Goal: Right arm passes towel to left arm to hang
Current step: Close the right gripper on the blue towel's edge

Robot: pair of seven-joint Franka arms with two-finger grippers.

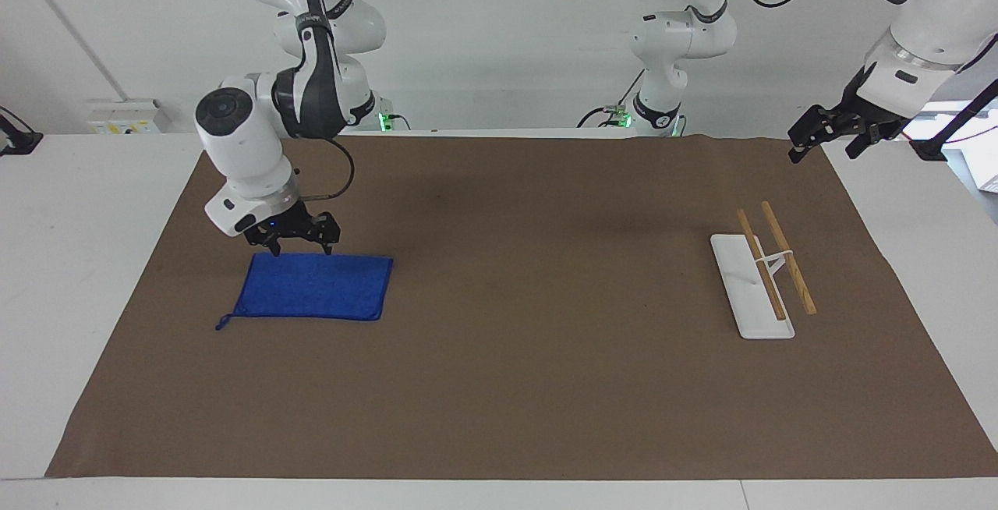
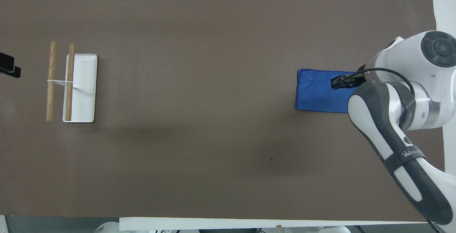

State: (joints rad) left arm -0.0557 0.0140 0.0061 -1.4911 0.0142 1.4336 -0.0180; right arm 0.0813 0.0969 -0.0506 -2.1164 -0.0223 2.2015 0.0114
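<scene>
towel (image 1: 316, 286): blue cloth lying flat on the brown mat (image 1: 514, 385), toward the right arm's end of the table, well apart from the rack (image 1: 760, 276); a small loop sticks out at the corner farthest from the robots.
handling: judged soft, light and limp; it will sag and fold once lifted, and should not slip from a firm pinch.
where to hold: likely a pinch at an edge or corner, so the cloth hangs free for the other arm to take.
right tool (image 1: 299, 241): released, fingers spread, above the middle of the towel; holds nothing.
left tool (image 1: 828, 136): released and empty, waiting above the mat corner near the rack.
rack: white base with two wooden bars, bare.
</scene>
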